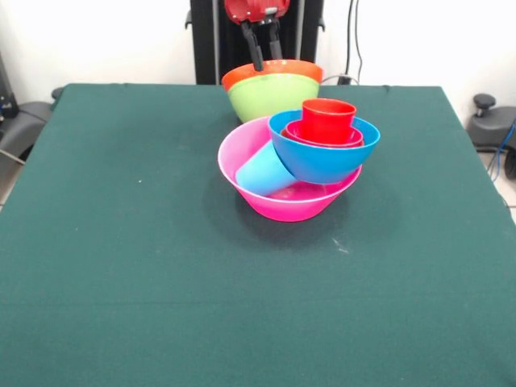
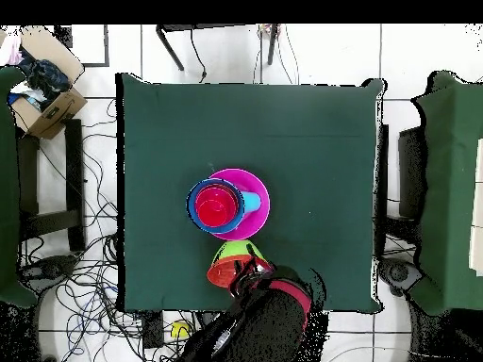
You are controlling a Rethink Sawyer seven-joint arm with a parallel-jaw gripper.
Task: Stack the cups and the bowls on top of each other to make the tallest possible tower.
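On the dark green table (image 1: pixel 121 282), going left to right in the front view, the first thing is the large pink bowl (image 1: pixel 242 173), sitting a little toward 12 o'clock from the table's middle as the base of the tower (image 1: pixel 302 165). Inside it a light blue cup (image 1: pixel 264 172) lies tipped on its side at the bowl's 9 o'clock, its base pointing toward 7 o'clock. Resting on the pink bowl's 3 o'clock side, tilted, is a large blue bowl (image 1: pixel 326 161); it holds 1 small red bowl (image 1: pixel 348 139), and a red cup (image 1: pixel 327 119) stands upright in that.

At 12 o'clock from the tower, just behind it, a large orange bowl sits nested in a large green bowl. The gripper (image 1: pixel 267 50) reaches down onto their near rim, its 2 black fingers (image 1: pixel 255 48) spread apart; whether they pinch the rim I cannot tell.

From overhead, the tower (image 2: pixel 247 219) lies at 12 o'clock from the green-and-orange pair (image 2: pixel 223 271).
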